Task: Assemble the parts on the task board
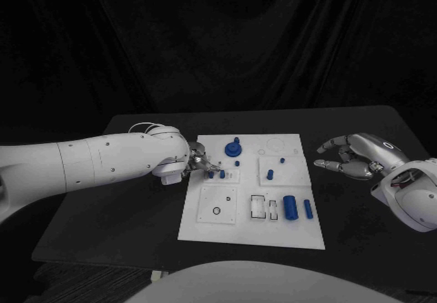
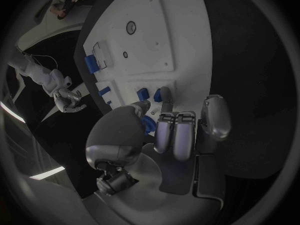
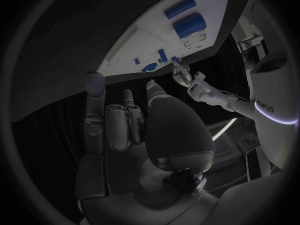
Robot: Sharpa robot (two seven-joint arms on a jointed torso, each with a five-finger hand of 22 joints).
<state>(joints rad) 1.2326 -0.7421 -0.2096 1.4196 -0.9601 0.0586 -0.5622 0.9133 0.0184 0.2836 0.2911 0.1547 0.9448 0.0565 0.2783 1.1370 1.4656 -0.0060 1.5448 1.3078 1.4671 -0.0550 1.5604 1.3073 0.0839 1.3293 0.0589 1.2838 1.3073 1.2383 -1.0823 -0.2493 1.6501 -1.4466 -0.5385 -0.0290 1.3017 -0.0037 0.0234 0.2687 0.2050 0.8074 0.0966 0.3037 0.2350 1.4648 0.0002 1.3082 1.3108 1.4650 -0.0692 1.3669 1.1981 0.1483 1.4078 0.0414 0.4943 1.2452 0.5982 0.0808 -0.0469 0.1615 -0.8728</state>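
Head view: a white task board (image 1: 205, 227) lies in the middle of a black surface (image 1: 119, 208). The left robot hand (image 1: 194, 165) reaches over the board's left edge, fingertips down at two small blue pegs (image 1: 216, 173) standing in the board; whether it pinches one cannot be told here. A round blue gear-like part (image 1: 234, 149) sits just beyond them. Near the board's lower right, a large blue cylinder (image 1: 290, 206) and a slimmer blue pin (image 1: 308, 209) lie on their sides. The right robot hand (image 1: 353, 157) hovers off the board's right edge, fingers loosely curled and apart, holding nothing.

Left wrist view: the left robot hand (image 2: 172, 130) has its fingers (image 2: 165, 96) stretched toward a small blue peg (image 2: 143, 93), touching or just beside it; a firm grip cannot be confirmed. The board (image 2: 181, 40) stretches beyond.

Right wrist view: the right robot hand (image 3: 134, 122) is empty, well apart from the board (image 3: 156, 40), where the large cylinder (image 3: 189, 24) shows.

The parts look like light, rigid, smooth plastic, likely slippery. The pegs are best pinched across their sides near the top; neighbouring pegs and the gear crowd the fingers.
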